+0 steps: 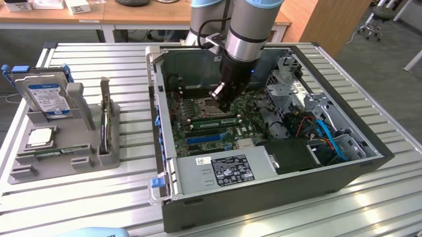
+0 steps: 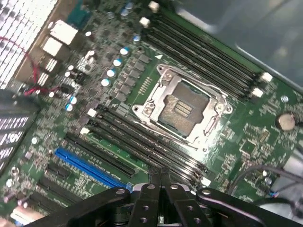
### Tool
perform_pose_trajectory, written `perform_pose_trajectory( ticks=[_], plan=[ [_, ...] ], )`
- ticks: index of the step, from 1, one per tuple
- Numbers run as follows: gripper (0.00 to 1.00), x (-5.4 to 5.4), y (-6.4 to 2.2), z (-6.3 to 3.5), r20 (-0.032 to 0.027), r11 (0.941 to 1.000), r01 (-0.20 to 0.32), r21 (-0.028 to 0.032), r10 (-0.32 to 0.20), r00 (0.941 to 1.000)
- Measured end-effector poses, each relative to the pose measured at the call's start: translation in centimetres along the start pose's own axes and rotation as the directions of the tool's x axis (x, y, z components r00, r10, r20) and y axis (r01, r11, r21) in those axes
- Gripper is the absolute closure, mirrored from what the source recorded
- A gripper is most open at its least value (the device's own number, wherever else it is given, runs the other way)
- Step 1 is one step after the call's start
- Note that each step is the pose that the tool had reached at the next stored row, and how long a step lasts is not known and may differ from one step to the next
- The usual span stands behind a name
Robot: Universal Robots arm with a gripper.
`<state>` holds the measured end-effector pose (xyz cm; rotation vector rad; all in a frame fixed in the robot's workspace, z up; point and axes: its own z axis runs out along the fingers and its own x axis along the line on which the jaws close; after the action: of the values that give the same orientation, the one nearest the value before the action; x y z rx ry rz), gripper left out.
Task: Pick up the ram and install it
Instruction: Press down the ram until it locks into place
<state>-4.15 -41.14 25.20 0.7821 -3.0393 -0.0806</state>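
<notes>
While jaws [image 2: 161,182] closed over slots, one ram [image 1: 212,121] seated, one spare stick [image 1: 54,153] in tray.

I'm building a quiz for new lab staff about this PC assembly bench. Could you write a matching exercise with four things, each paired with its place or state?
Things:
1. hard drive
2. silver processor chip
3. gripper
4. blue cables

Places or states:
A. shut, over the motherboard
B. standing upright in the grey holder
C. inside the computer case, at the exterior view's right
D. lying flat in the grey holder

Pairs: 1-B, 2-D, 3-A, 4-C
</notes>
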Motion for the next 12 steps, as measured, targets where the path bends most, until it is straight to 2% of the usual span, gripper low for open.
perform_pose_trajectory(
  ticks=[3, 6, 9, 12],
  plan=[
    [0.9, 0.0, 0.0, 0.01, 0.0026, 0.9987, -0.051, 0.0005, 0.051, 0.9987],
    [0.9, 0.0, 0.0, 0.02, 0.0053, 0.9946, -0.103, 0.0009, 0.103, 0.9946],
    [0.9, 0.0, 0.0, 0.02, 0.0078, 0.9882, -0.153, 0.0011, 0.153, 0.9882],
    [0.9, 0.0, 0.0, 0.03, 0.0105, 0.979, -0.204, 0.0013, 0.204, 0.979]
  ],
)
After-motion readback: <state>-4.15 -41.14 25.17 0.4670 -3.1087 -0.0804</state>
